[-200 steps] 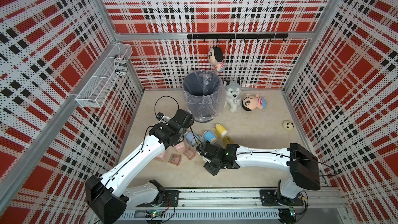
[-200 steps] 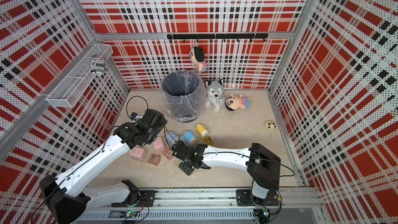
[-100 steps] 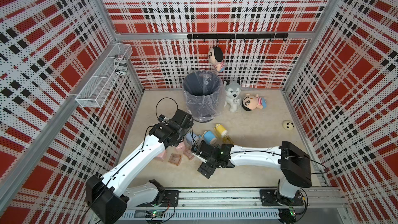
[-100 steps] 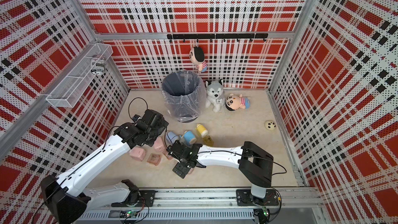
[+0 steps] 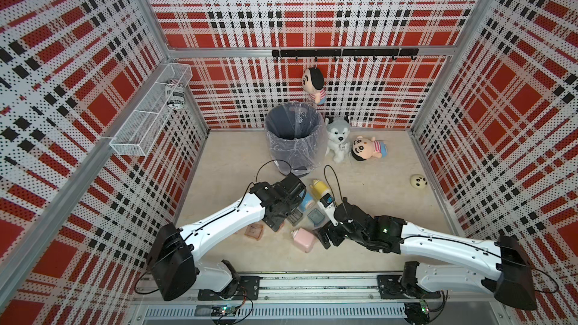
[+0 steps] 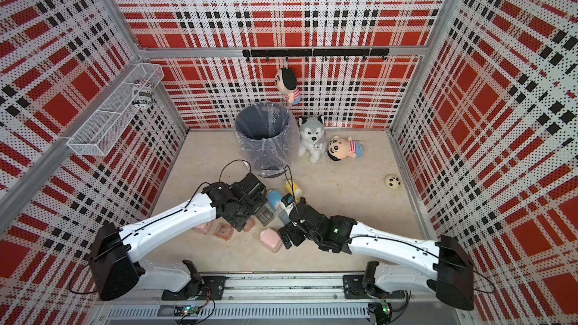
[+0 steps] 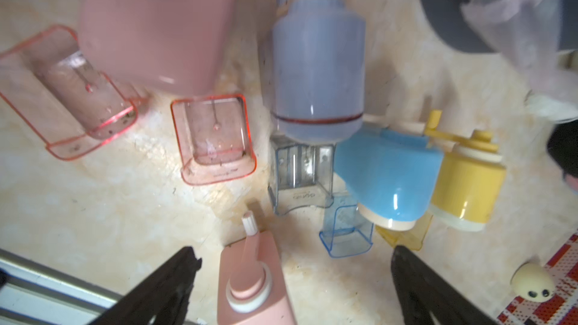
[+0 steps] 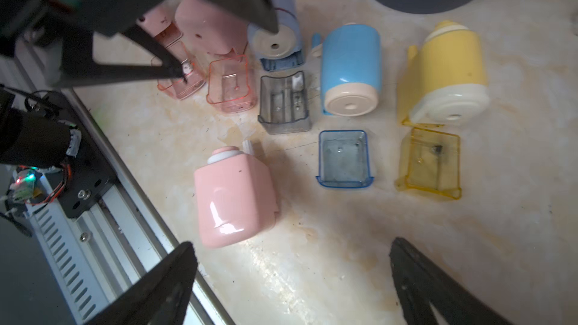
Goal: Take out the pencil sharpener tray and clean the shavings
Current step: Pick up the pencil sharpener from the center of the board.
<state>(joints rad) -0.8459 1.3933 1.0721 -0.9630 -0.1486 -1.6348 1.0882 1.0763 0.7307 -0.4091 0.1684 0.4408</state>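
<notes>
Several pencil sharpeners lie on the table in front of the bin [image 5: 294,139]. A pink sharpener [image 8: 234,195] lies on its side, free, just ahead of my right gripper [image 8: 292,245], which is open and empty. The blue tray [image 8: 344,159], yellow tray [image 8: 430,164], grey tray [image 8: 284,103] and a pink tray [image 8: 230,84] lie out of their bodies, openings up. The yellow tray holds a dark clump of shavings [image 8: 436,150]. My left gripper [image 7: 294,251] hangs open above the pink trays, holding nothing. In both top views the two grippers [image 5: 283,221] [image 6: 289,236] stand close together.
Light-blue [image 8: 352,70], yellow [image 8: 447,73] and lavender [image 8: 278,39] sharpener bodies lie in a row. A husky plush [image 5: 337,142], a doll [image 5: 367,150] and a small panda ball [image 5: 418,180] sit further back. The rail [image 8: 103,214] runs along the front edge.
My right gripper has opened and let go of the pink sharpener, which now lies on the table. The right arm has drawn back to the right. The left arm has moved down and to the right.
</notes>
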